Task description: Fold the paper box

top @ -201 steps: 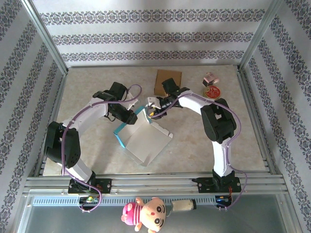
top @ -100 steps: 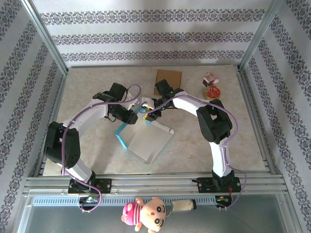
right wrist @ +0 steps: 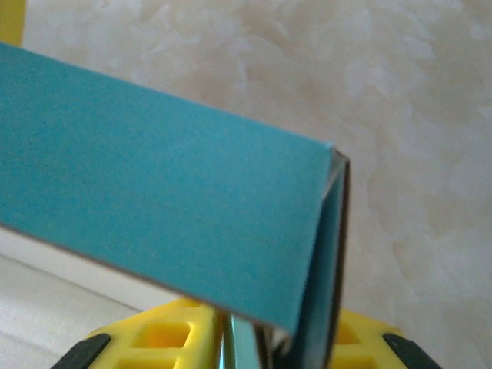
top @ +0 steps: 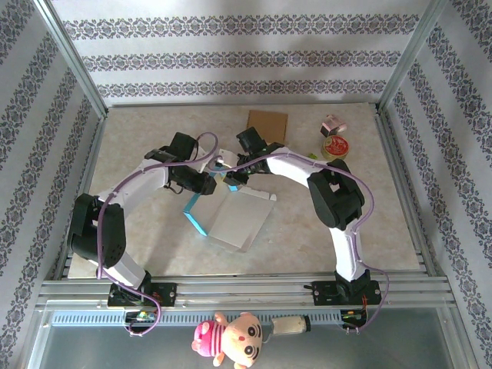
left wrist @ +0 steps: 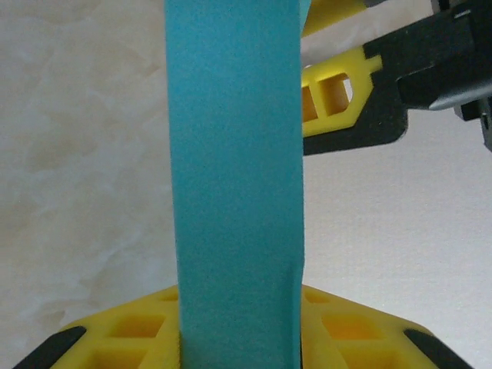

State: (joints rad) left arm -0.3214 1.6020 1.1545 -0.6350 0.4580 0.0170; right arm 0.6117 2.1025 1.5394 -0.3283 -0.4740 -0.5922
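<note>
1. The flat white paper box (top: 240,219) lies near the middle of the beige marbled table (top: 313,228).
2. Its teal flap (left wrist: 234,177) stands up along the 10 o'clock side.
3. The left gripper (top: 207,183) pinches this flap.
4. The right gripper (top: 228,174) is at the flap's 1 o'clock end; I cannot tell its grip.

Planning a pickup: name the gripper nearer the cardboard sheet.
Right. The right gripper is just near-left of the cardboard sheet; the left gripper lies farther out the same way.

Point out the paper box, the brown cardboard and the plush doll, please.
paper box (top: 240,219): top external view, middle of its white panel.
brown cardboard (top: 267,123): top external view, its centre.
plush doll (top: 244,332): top external view, its face.
</note>
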